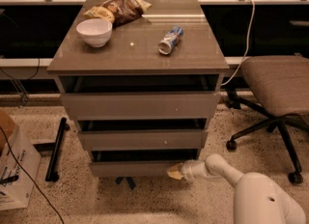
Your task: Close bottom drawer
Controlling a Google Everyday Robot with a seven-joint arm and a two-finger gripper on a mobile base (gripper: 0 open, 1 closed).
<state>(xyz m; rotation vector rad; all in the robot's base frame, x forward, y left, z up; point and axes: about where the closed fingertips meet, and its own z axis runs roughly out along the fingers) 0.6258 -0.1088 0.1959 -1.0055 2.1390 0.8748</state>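
Note:
The bottom drawer (133, 168) is the lowest of three grey-brown drawers in the cabinet. Its plain flat front sits just a little in front of the middle drawer (140, 139), with a dark gap above it. My gripper (175, 172) is at the end of the white arm coming in from the lower right. Its tan tip touches the right end of the bottom drawer's front.
On the cabinet top (193, 59) lie a white bowl (94, 31), a chip bag (118, 9) and a tipped can (170, 40). An office chair (277, 92) stands right. A cardboard box (14, 167) and a black bar (55, 148) lie on the floor left.

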